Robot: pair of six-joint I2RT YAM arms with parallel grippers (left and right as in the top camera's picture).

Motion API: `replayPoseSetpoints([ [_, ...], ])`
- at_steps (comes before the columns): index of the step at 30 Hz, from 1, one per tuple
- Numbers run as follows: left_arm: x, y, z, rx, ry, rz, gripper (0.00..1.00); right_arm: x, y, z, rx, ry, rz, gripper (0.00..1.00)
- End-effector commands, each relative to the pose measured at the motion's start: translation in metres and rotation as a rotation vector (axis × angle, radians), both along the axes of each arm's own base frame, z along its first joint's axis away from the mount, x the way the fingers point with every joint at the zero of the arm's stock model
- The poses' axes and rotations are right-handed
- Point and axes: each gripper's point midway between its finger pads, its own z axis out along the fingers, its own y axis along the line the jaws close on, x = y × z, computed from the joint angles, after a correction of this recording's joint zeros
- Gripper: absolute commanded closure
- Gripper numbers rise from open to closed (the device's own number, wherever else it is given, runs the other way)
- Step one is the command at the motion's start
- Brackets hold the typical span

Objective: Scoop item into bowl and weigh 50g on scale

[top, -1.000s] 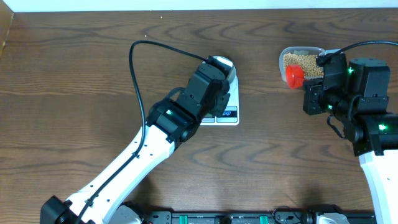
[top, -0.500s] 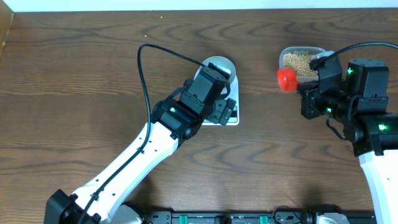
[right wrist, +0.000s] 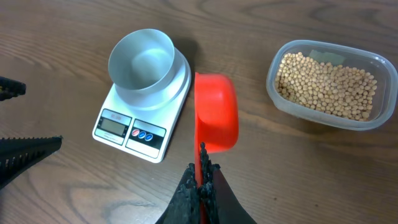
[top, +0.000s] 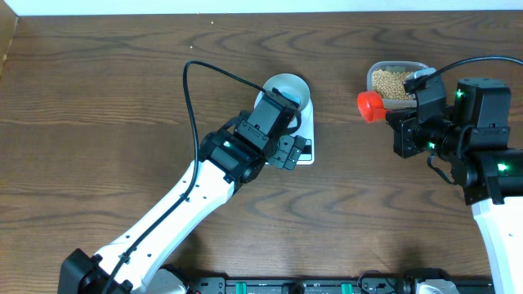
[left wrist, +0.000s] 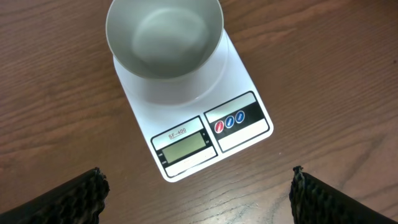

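The left gripper (left wrist: 196,193) hung with its jaws spread wide and nothing between them, just off the display end of the scale (left wrist: 233,62), which read as a release that left the pale bowl (left wrist: 165,37) seated on the platform ready for filling. The right gripper (right wrist: 202,171) was clamped tight on the handle of a red scoop (right wrist: 216,112), carrying it tipped on its side in the gap between the scale and the clear tub (right wrist: 272,81). The scoop was blurred and no grains could be made out in it. The beans (right wrist: 326,84) lay heaped in the tub, and the bowl looked empty, so the weighing seemed not yet begun. The display (left wrist: 183,146) faced away from the bowl and showed no digits I could read. Everything stood on a dark wood-grain table (top: 98,98), and of the room only a pale strip (top: 245,6) beyond its far edge showed.
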Motion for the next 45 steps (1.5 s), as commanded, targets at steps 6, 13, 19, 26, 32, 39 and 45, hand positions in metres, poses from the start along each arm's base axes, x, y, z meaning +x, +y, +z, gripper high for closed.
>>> replayPoseSetpoints([
  [6,0.001,0.002,-0.005,0.006,0.014,0.013,0.56,0.013,0.001,0.022,0.021,-0.090,-0.001,0.99],
  [13,-0.001,-0.008,-0.043,0.037,0.118,-0.012,0.93,0.017,0.001,0.027,-0.004,-0.130,0.023,0.99],
  [19,0.002,-0.022,-0.093,0.057,0.218,-0.036,0.93,0.016,0.001,0.026,0.019,-0.114,0.004,0.99],
  [26,0.018,-0.028,-0.122,0.083,0.205,-0.028,0.93,0.014,0.001,0.024,0.021,-0.100,0.005,0.99],
  [32,0.016,-0.027,-0.136,0.103,0.232,-0.028,0.93,0.014,0.001,0.024,0.021,-0.101,0.005,0.99],
  [39,0.022,-0.032,-0.138,0.088,0.216,-0.029,0.93,0.014,0.001,0.024,0.021,-0.100,0.005,0.99],
  [45,0.027,-0.036,-0.138,0.071,0.194,-0.030,0.93,0.014,0.001,0.024,0.020,-0.100,0.005,0.99],
])
